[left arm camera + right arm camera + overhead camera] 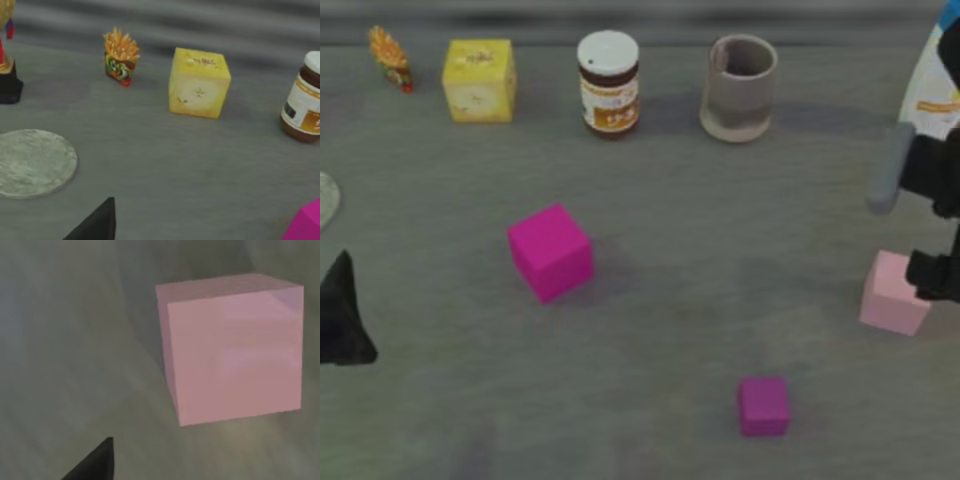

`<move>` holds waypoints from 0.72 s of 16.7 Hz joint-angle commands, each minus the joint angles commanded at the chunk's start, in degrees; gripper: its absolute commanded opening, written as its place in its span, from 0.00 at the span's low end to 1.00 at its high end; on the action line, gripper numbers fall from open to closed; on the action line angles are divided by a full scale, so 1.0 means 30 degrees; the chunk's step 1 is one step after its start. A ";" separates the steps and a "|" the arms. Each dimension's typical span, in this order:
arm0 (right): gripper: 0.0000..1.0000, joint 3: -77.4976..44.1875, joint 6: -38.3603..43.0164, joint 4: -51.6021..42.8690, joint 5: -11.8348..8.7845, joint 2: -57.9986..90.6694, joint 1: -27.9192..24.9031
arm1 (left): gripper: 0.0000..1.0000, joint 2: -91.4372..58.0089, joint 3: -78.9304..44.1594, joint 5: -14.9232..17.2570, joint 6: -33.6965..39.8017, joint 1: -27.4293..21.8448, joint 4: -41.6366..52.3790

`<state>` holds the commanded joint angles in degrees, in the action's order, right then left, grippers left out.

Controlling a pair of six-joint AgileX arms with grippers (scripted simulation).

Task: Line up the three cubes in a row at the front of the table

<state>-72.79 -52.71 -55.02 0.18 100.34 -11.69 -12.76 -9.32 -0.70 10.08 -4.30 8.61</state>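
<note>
Three cubes lie apart on the grey table (680, 300). The large bright magenta cube (550, 252) is left of centre, and a corner of it shows in the left wrist view (306, 225). Near the front, right of centre, sits the small purple cube (763, 406). The pale pink cube (892, 295) rests at the right edge. My right gripper (932, 245) hovers at that cube's right side, open and holding nothing; its wrist view shows the pink cube (232, 350) close ahead and one dark fingertip (100, 460). My left gripper (342, 320) is parked open at the left edge.
Along the back stand a fries toy (390, 57), a yellow printed box (478, 80), a brown jar (609, 83) and a grey cup (738, 87). A white bottle (932, 90) is at the back right. A grey disc (32, 162) lies at the left edge.
</note>
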 joint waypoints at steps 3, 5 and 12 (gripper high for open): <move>1.00 -0.1958 -0.1324 -0.1283 -0.0024 0.2460 -0.0288 | 1.00 0.2864 0.2174 0.0156 -0.2255 0.1271 -0.1935; 1.00 -0.2684 -0.1804 -0.1732 -0.0037 0.3292 -0.0390 | 1.00 0.3962 0.2913 0.0216 -0.3125 0.1707 -0.2674; 1.00 -0.2856 -0.1952 -0.1784 -0.0039 0.3580 -0.0335 | 1.00 0.4254 0.3107 0.0233 -0.3360 0.1814 -0.2871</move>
<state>-81.36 -58.56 -60.38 0.07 111.09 -12.70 0.00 0.00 0.00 0.00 1.15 0.00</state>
